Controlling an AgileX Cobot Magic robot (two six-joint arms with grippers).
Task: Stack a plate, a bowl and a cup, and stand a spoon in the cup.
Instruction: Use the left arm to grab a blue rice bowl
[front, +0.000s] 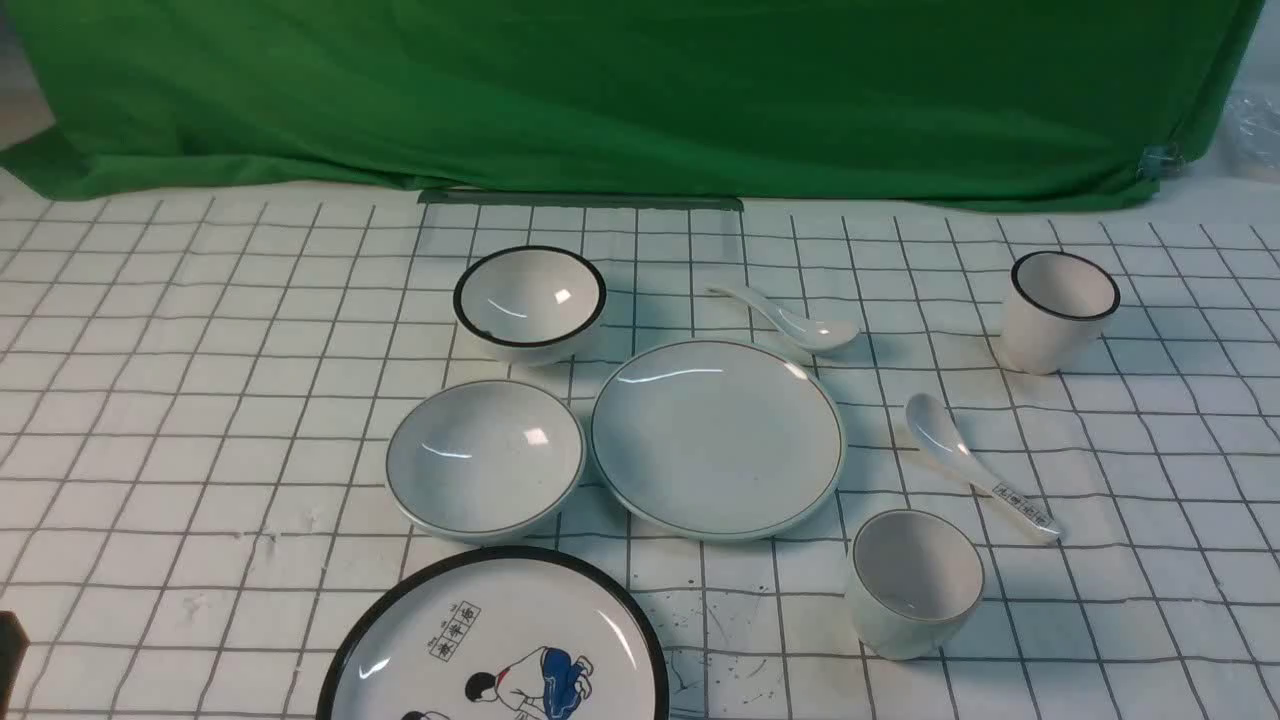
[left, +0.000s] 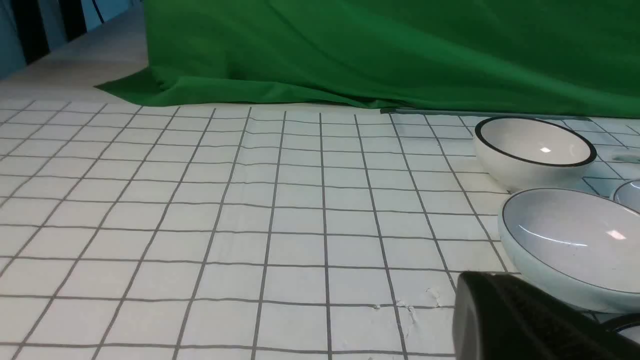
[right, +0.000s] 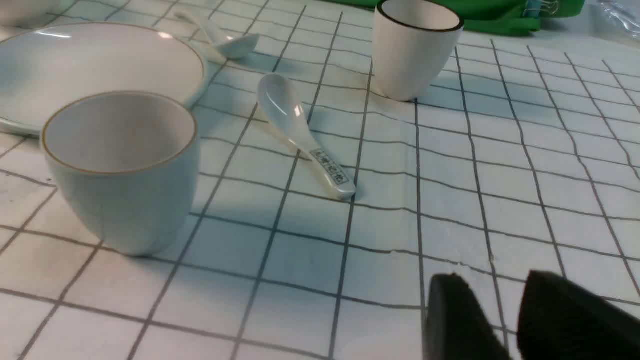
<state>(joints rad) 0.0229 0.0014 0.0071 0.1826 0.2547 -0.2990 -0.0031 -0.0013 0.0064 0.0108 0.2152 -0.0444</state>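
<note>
Standing unstacked: two plates (front: 716, 438) (front: 495, 640), two bowls (front: 485, 458) (front: 530, 295), two cups (front: 915, 580) (front: 1062, 300), two spoons (front: 790, 320) (front: 975, 465).

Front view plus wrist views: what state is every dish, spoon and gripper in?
Plate: flat, empty, unstacked.
Bowl: upright, empty, unstacked.
Cup: upright, empty.
Plain spoon: lying flat.
Printed spoon: lying flat.
Black-rimmed bowl: upright, empty.
Black-rimmed cup: upright, empty.
Cartoon plate: flat, empty.
Left gripper: shut, empty.
Right gripper: open, empty.

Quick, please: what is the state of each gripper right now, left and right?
Left gripper: closed, holding nothing.
Right gripper: partly open, holding nothing.
</note>
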